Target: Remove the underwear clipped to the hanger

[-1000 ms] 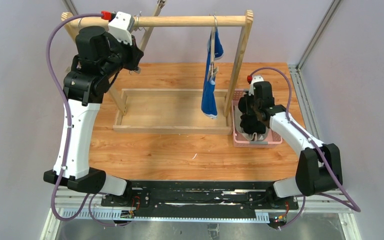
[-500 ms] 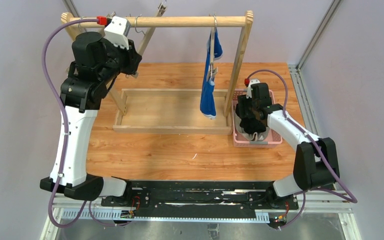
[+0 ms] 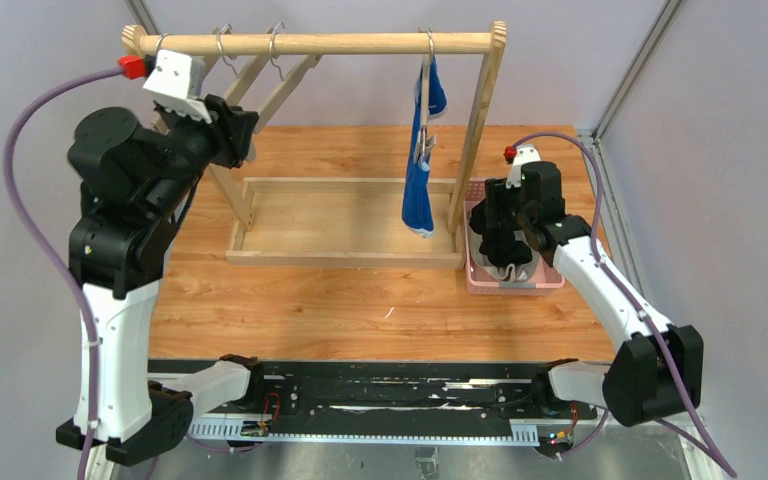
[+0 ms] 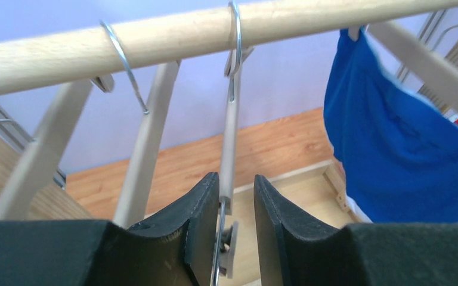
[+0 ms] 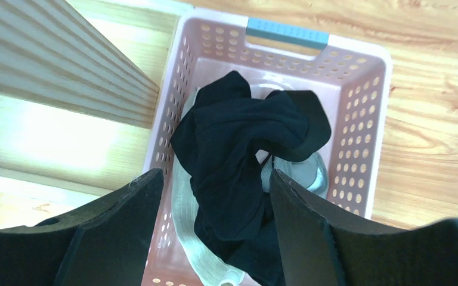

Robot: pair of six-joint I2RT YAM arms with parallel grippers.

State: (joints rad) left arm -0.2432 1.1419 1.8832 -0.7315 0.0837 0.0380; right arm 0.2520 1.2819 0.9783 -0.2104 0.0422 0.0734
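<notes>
The bright blue underwear [image 3: 418, 190] [image 4: 387, 149] hangs clipped to a hanger at the right end of the wooden rail [image 3: 360, 43]. The black underwear [image 5: 244, 149] [image 3: 500, 245] lies crumpled in the pink basket [image 5: 358, 119] on top of the grey underwear [image 5: 182, 220]. My right gripper [image 5: 214, 176] [image 3: 495, 225] hovers open just above that pile, holding nothing. My left gripper [image 4: 237, 179] [image 3: 245, 128] is open near the rail's left end. An empty hanger [image 4: 229, 131] shows in the gap, close to the left finger.
A second empty hanger [image 4: 146, 155] hangs left of the first on the rail [image 4: 155, 39]. The rack's wooden tray base [image 3: 340, 220] lies under the rail. Its right upright [image 3: 475, 130] stands between the blue garment and the basket [image 3: 550, 280].
My left arm moved slightly to the left and up, and its jaws parted. My right gripper opened over the basket and lifted slightly off the black underwear.
</notes>
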